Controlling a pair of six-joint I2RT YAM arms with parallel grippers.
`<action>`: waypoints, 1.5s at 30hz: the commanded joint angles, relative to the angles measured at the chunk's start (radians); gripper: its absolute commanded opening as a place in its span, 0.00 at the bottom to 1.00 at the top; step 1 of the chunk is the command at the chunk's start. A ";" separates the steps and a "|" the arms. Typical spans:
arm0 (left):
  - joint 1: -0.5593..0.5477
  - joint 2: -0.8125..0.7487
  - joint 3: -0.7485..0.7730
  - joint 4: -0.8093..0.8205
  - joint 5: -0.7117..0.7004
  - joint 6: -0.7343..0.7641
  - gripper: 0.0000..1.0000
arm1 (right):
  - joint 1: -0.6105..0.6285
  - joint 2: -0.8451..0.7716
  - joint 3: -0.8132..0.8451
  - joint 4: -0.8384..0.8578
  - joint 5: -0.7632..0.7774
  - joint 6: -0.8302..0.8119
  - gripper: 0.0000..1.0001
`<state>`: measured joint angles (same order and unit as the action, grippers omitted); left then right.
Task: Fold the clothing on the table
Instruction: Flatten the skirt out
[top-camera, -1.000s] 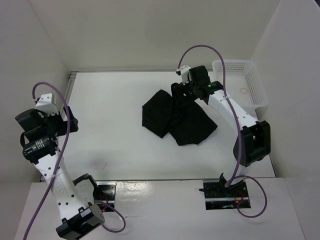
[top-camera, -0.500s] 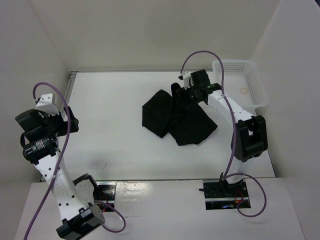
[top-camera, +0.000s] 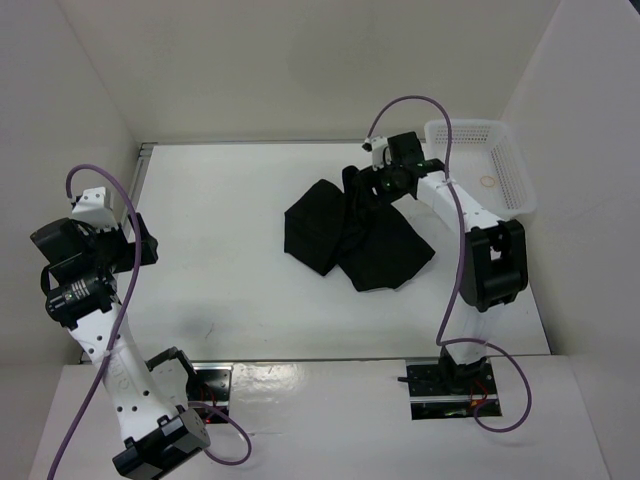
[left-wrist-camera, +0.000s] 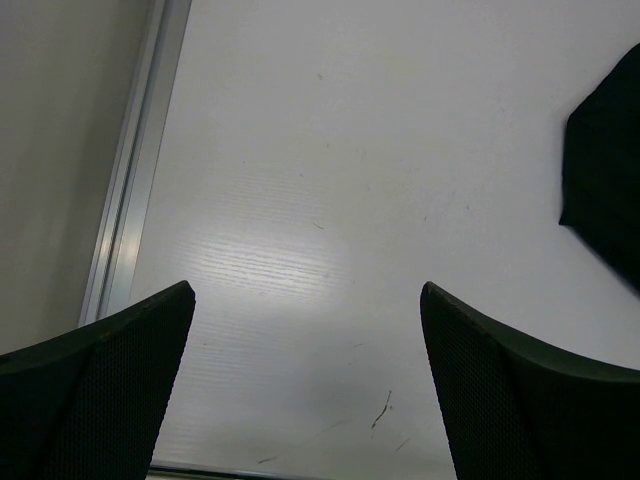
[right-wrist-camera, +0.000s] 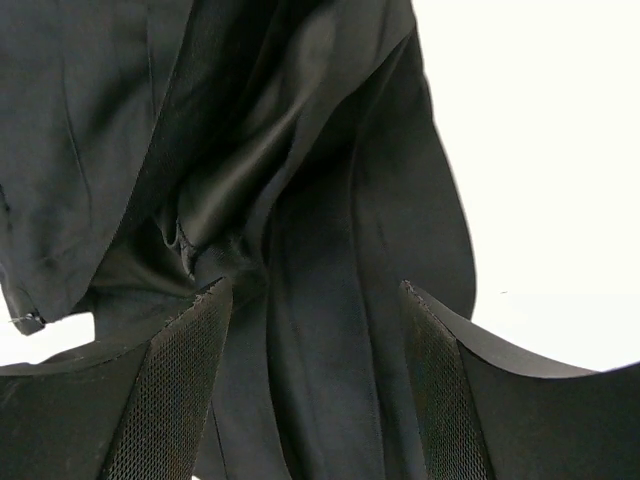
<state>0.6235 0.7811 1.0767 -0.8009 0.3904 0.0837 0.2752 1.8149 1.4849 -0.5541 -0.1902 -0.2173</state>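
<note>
The clothing (top-camera: 355, 235) is a black skirt lying crumpled in two lobes on the white table (top-camera: 220, 210), right of centre. My right gripper (top-camera: 373, 181) is over its far edge. In the right wrist view its open fingers straddle bunched dark folds (right-wrist-camera: 300, 150), with the gripper (right-wrist-camera: 315, 285) still above the fabric and the pads apart on either side of a pleat. My left gripper (top-camera: 143, 243) hovers near the table's left side, well away from the skirt. It is wide open (left-wrist-camera: 305, 290) over bare tabletop, with only a corner of the clothing (left-wrist-camera: 605, 170) showing at right.
A white mesh basket (top-camera: 505, 170) stands at the far right corner, close behind the right arm, with a small round object (top-camera: 488, 182) inside. A metal rail (left-wrist-camera: 135, 170) runs along the table's left edge. White walls enclose the table on three sides.
The right arm has come down slightly, over the skirt's far edge, and its jaws have narrowed a little. The left arm has not moved.
</note>
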 joint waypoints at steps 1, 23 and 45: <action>0.007 -0.011 -0.003 0.009 0.022 0.025 0.99 | -0.020 -0.026 0.061 0.028 -0.037 0.019 0.72; 0.007 0.007 -0.003 0.009 0.022 0.025 0.99 | -0.039 0.080 0.098 0.028 -0.127 0.039 0.62; 0.007 0.017 -0.003 0.009 0.041 0.034 0.99 | -0.039 0.118 0.100 0.028 -0.147 0.049 0.32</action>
<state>0.6235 0.7959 1.0752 -0.8013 0.3992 0.0853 0.2413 1.9305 1.5524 -0.5518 -0.3210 -0.1726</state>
